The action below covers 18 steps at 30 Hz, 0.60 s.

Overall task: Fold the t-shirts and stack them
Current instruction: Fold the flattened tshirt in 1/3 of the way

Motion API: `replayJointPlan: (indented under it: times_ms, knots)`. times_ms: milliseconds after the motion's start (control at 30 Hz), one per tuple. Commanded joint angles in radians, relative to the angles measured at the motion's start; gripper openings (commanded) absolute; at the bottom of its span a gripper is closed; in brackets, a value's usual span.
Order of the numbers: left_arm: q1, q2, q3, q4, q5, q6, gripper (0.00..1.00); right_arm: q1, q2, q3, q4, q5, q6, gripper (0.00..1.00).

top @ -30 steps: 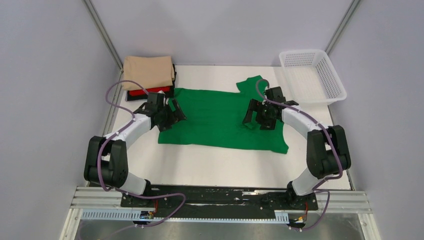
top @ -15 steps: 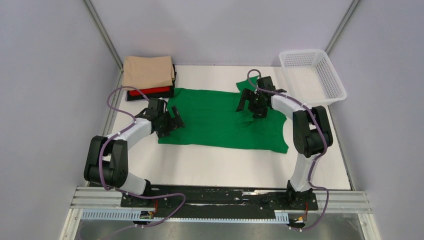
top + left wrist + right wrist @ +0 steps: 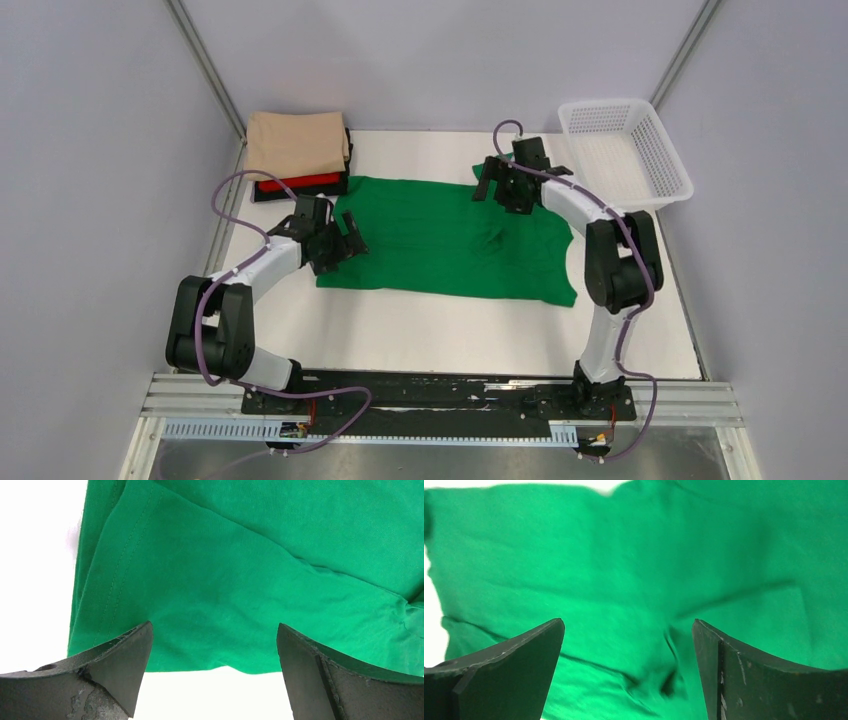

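The green t-shirt (image 3: 440, 245) lies flat on the bench (image 3: 420, 325). The left end effector (image 3: 350, 238) gapes empty at its left edge, the right end effector (image 3: 489, 184) at its far sleeve.

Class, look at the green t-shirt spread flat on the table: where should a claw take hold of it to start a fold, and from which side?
Probably pinch the green t-shirt at its near left corner, coming in low from the left across the table. The cloth lies flat, so only an edge offers a lip for a finger to slide under, and the open left claw hangs close by.
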Motion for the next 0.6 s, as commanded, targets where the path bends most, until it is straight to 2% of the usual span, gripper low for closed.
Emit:
replayJointPlan:
  times_ms: [0,67,133,267,400,567]
  knots:
    - [0.003,-0.028,0.044,0.026,0.036,0.015,1.0,0.005,-0.195,-0.191,-0.006,0.122,-0.013,1.0]
    - [0.003,-0.015,0.053,0.041,0.055,0.015,1.0,0.006,-0.265,-0.278,-0.012,0.111,0.007,1.0]
    - [0.003,0.002,0.06,0.05,0.068,0.014,1.0,0.012,-0.31,-0.338,-0.011,0.03,0.031,1.0]
    - [0.003,0.025,0.065,0.056,0.076,0.012,1.0,0.084,-0.3,-0.348,0.003,-0.024,0.035,1.0]
    - [0.003,0.02,0.061,0.044,0.077,0.009,1.0,0.137,-0.153,-0.229,0.005,-0.025,0.031,1.0]
    - [0.003,-0.018,0.032,0.025,0.057,0.003,1.0,0.154,0.061,0.051,-0.027,0.052,0.019,1.0]
